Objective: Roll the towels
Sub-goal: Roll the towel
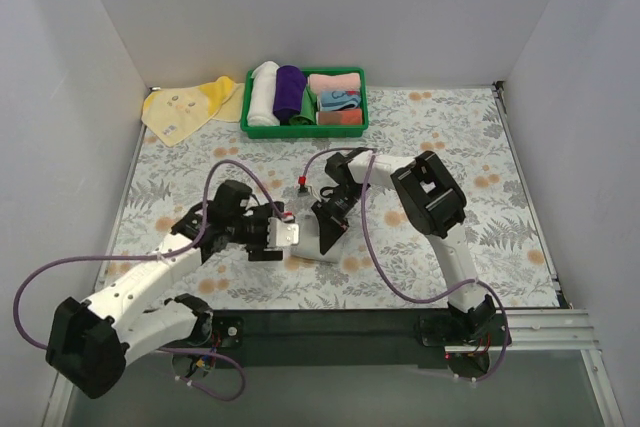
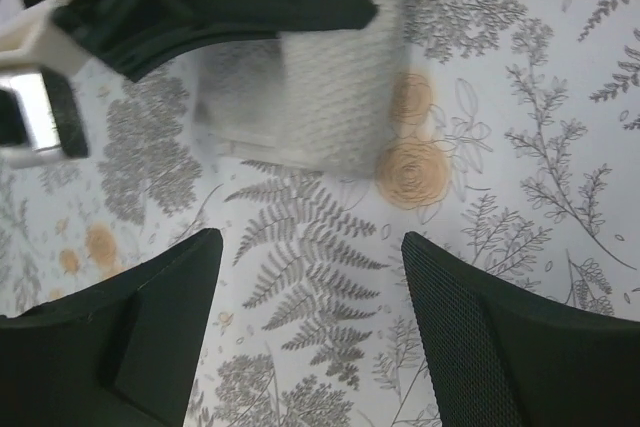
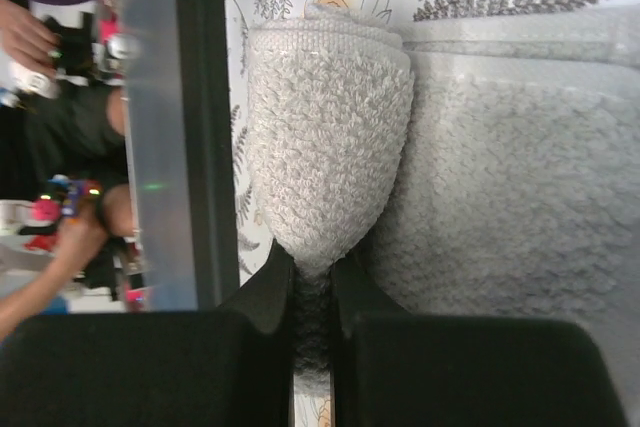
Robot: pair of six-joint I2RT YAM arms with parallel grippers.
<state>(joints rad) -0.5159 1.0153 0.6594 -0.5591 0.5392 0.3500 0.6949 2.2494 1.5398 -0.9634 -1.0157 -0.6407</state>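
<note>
The light grey towel (image 1: 322, 243) lies mid-table, partly rolled. In the right wrist view its rolled end (image 3: 330, 127) lies beside the flat part (image 3: 510, 217), and my right gripper (image 3: 312, 277) is shut on the near tip of the roll. My left gripper (image 2: 310, 287) is open over bare tablecloth, nothing between its fingers (image 2: 160, 317), with the grey towel (image 2: 340, 97) just beyond it. From above, the left gripper (image 1: 290, 234) sits at the towel's left edge and the right gripper (image 1: 335, 215) at its far right side. The pale yellow towel (image 1: 185, 107) lies flat at the back left.
A green basket (image 1: 305, 129) at the back centre holds white, purple, pink and blue rolled or folded cloths. White walls close in the left, back and right sides. Purple cables loop over both arms. A black strip runs along the near edge (image 1: 330, 332).
</note>
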